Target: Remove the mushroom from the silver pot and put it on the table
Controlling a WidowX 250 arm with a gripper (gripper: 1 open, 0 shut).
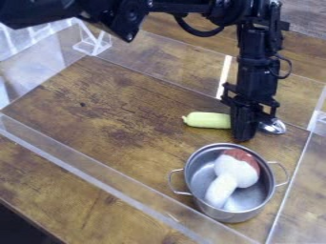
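Note:
The silver pot [193, 168] stands on the table [102, 105] at the lower right. In it lies the mushroom [220, 189], its white stem pointing toward the near rim and its reddish-brown cap at the far rim. My gripper [246, 132] points steeply down at the table just beyond the pot. Its fingers are shut with nothing between them. It is above and behind the mushroom and clear of the pot.
A yellow-green oblong piece [208, 119] lies on the table with its right end at my gripper; a small shiny bit [272, 125] shows just to the gripper's right. Clear acrylic walls [76, 157] border the table at front, right and back.

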